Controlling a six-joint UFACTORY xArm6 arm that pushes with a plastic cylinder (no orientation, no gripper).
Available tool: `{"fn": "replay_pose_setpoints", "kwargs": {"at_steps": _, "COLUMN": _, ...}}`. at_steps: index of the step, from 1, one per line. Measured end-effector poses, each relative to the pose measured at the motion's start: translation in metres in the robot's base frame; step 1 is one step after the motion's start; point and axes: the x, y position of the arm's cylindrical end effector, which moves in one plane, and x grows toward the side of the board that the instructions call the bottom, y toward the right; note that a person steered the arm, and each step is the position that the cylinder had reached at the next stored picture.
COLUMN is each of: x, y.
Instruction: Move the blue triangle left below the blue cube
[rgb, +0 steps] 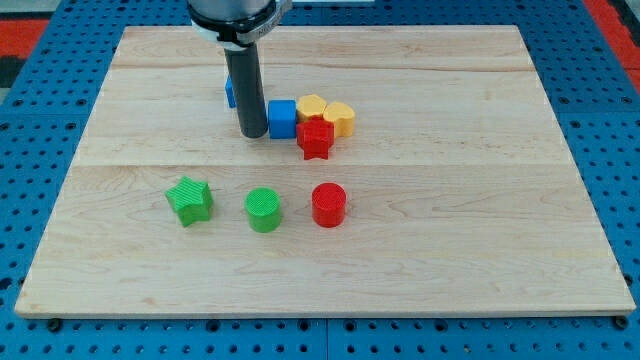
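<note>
My arm (232, 15) comes in at the twelve o'clock edge of the view, a little toward eleven from the middle, only its dark lowest housing showing under a pale collar; from that collar the straight dark rod (246, 85) hangs upright, pointing toward six o'clock. My tip (252, 134) sits at the rod's lower end, down at the height it slides at; it lies above the view's centre, toward eleven o'clock.
</note>
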Motion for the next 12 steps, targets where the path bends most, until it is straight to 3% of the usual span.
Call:
{"fn": "replay_pose_setpoints", "kwargs": {"at_steps": 1, "x": -0.012, "y": -0.066}}
{"fn": "replay_pose_setpoints", "kwargs": {"at_steps": 3, "x": -0.109, "y": -0.092}}
{"fn": "replay_pose_setpoints", "kwargs": {"at_steps": 4, "x": -0.128, "y": -0.028}}
{"fn": "replay_pose_setpoints", "kwargs": {"at_steps": 6, "x": -0.049, "y": -0.061}}
{"fn": "replay_pose_setpoints", "kwargs": {"at_steps": 7, "x": -0.04, "y": -0.04}}
{"fn": "replay_pose_setpoints", "kwargs": {"at_steps": 8, "x": -0.074, "y": -0.068}}
{"fn": "replay_pose_setpoints", "kwargs": {"at_steps": 9, "x": -0.09, "y": -0.026}}
{"fn": "replay_pose_setpoints", "kwargs": {"at_steps": 11, "x": -0.012, "y": -0.045}}
{"fn": "replay_pose_setpoints", "kwargs": {"at_steps": 12, "x": -0.01, "y": -0.031}}
